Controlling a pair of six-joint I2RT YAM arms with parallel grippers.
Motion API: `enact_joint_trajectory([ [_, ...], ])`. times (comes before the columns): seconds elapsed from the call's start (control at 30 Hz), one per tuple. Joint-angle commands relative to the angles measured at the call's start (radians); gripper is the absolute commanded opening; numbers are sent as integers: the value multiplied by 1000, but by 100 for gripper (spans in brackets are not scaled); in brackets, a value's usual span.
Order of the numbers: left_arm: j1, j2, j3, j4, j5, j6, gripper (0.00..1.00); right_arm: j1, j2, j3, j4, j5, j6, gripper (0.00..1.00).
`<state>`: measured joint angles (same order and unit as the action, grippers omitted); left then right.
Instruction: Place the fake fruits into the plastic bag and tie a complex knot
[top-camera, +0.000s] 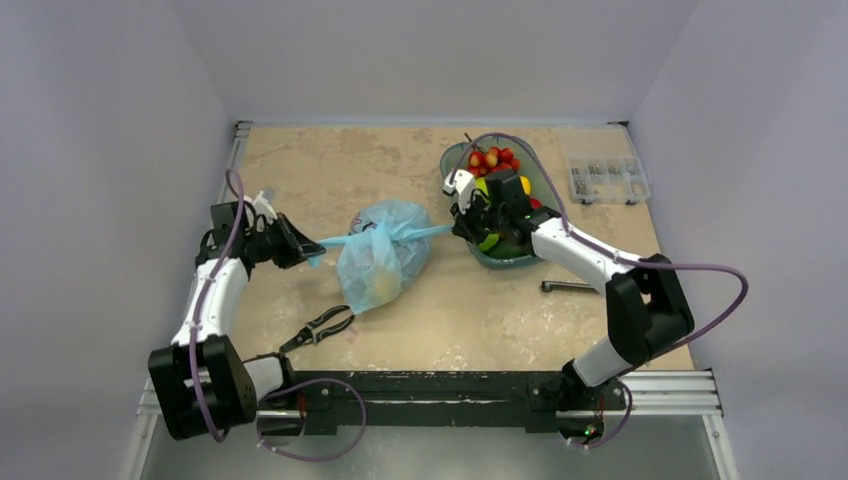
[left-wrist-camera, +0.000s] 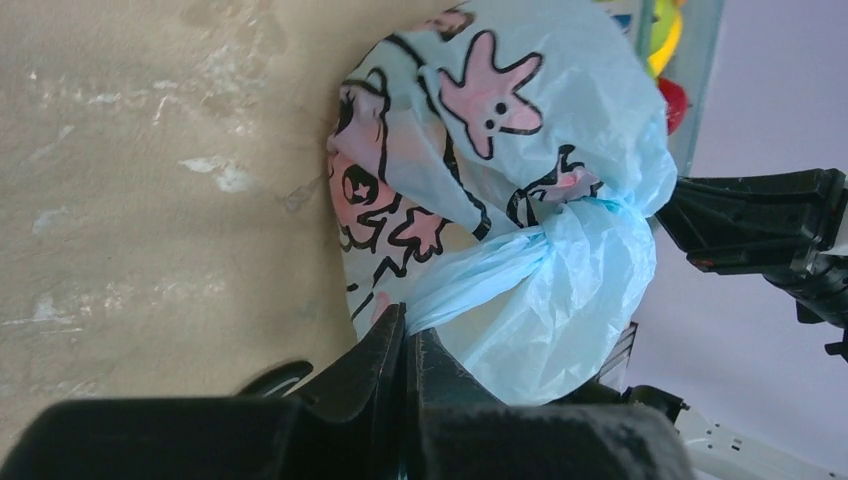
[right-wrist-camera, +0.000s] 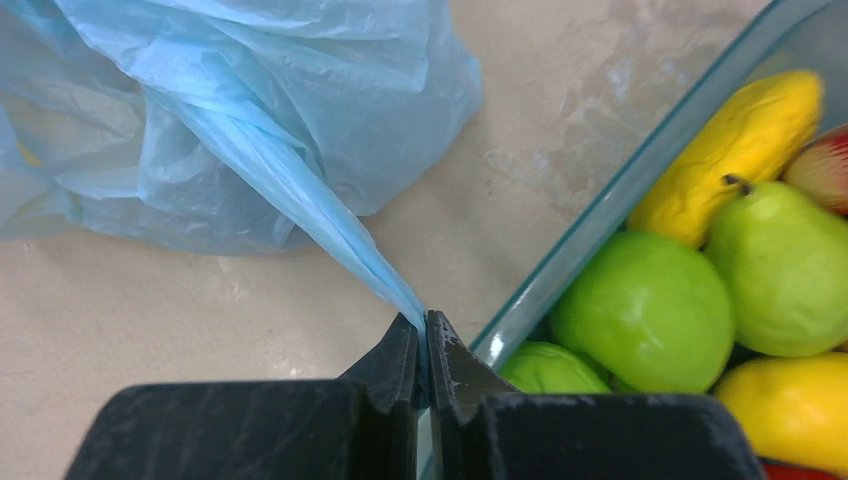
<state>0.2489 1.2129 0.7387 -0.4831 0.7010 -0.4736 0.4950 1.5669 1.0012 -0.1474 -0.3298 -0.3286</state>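
Plastic bag (top-camera: 383, 255): lies mid-table, left of the teal dish (top-camera: 515, 262) and apart from it; the body slumps toward the near edge, and a yellowish shape shows through the lower part.
Knot (left-wrist-camera: 560, 235): bunched light-blue plastic at the bag's top, with one tail running out to each side.
Left gripper (left-wrist-camera: 405, 335): jaws pressed together on the left tail (top-camera: 335, 242), which is stretched taut; it sits at the table's left side, close to the wall.
Right gripper (right-wrist-camera: 424, 330): jaws pinched tight on the right tail (top-camera: 425, 232); the fingertips are just beside the dish's near-left rim.
Fake fruits (top-camera: 492, 160): red ones are heaped at the far end of the dish; green and yellow pieces lie right under the right wrist.
Table (top-camera: 330, 170): bare top runs from the bag to the far edge and far-left corner.
Pliers (top-camera: 318, 328): near the front edge, close to the bag's lower end, not touching it.
Metal rod (top-camera: 568, 287): lies on the table on the near side of the dish, beside the right forearm.
Parts box (top-camera: 607, 178): far-right corner, well apart from the bag.
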Motion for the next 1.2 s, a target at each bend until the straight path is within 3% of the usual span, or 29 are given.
enact_joint_trajectory([
  [0.0, 72, -107, 54, 72, -124, -57, 0, -102, -95, 72, -123, 175, 26, 0],
  [0.3, 151, -13, -116, 115, -197, -16, 0, -146, -11, -48, -13, 249, -2, 0],
  [0.4, 156, -14, -48, 89, -33, 37, 0, -155, -36, -15, -45, 224, -40, 0],
  [0.53, -6, -194, 44, 137, 41, 71, 0, -150, -82, 122, -131, 129, 24, 0],
  [0.6, -100, -202, 124, 63, 26, 182, 0, -115, -82, 203, -152, 72, 65, 0],
  [0.7, -154, -189, 143, 132, 85, 163, 0, -35, -62, 284, -140, -44, 117, 0],
  [0.87, -239, -117, 160, 295, 112, 107, 0, 79, 8, 319, -53, -266, 218, 0],
  [1.0, -336, -13, 147, 411, 95, 28, 0, 145, 77, 341, 77, -355, 315, 0],
  [1.17, -380, 100, 34, 531, 112, -116, 0, 184, 174, 375, 197, -421, 495, 0],
])
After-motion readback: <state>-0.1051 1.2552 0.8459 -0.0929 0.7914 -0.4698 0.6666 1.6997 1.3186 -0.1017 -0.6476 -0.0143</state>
